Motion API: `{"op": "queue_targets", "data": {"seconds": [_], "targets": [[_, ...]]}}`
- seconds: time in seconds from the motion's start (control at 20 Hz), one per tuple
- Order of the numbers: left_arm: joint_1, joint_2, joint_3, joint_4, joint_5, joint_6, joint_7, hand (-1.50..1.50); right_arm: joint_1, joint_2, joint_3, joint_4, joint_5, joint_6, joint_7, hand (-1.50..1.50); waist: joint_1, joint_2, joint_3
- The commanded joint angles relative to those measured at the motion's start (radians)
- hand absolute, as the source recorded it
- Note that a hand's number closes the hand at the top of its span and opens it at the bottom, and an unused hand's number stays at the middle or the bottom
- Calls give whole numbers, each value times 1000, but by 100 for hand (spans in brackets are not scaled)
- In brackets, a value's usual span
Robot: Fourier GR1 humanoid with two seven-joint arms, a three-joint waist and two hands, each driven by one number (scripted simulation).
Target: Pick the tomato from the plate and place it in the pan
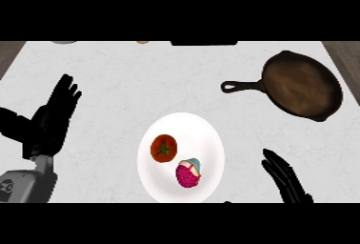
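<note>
Where the worktop [141, 76] meets the lower edge, the right hand [285, 178] comes in at the right. Its fingers are straight and slightly spread, with nothing in them, and its wrist is cut off by the edge. It lies just right of the plate [191, 127], apart from it.

The white plate holds two things. The tomato [164, 148] sits in its left half, red with a green stalk on top, untouched by either hand. Just below and to the right of it lies a pink lump [187, 174] with a pale blue-white cap. What it is I cannot tell.

At the left the grey forearm [28, 186] carries a dark mark too small to read. Above it the left hand [53, 119] rests open, fingers straight and pointing away, grasping nothing, well apart from the plate.

Farther off, at the upper right, lies the dark pan [302, 86], its handle [243, 86] pointing left. Inside it only its own brown bottom shows.

Along the far edge three things are cut off: a grey one [63, 42] at the left, a small tan one [143, 42], and a black one [204, 43]. None can be made out.
</note>
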Motion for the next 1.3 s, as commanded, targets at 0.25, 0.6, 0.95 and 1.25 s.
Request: {"op": "queue_targets", "data": {"seconds": [0.25,0.6,0.95,1.25], "targets": [[-21,-21,-32,-35,-38,20,36,0,-158,33,65,-89,492,302,520,-150,22,3,-2],[-14,-30,-16,-4,-30,-3,8,0,-317,132,176,-30,636,700,790,-150,27,4,-2],[-4,-46,-19,0,-51,-8,6,0,-501,170,334,-12,539,945,1143,-150,21,2,0],[14,-21,44,-10,-9,-78,4,0,-607,170,395,94,575,969,1268,-150,21,1,1]]}}
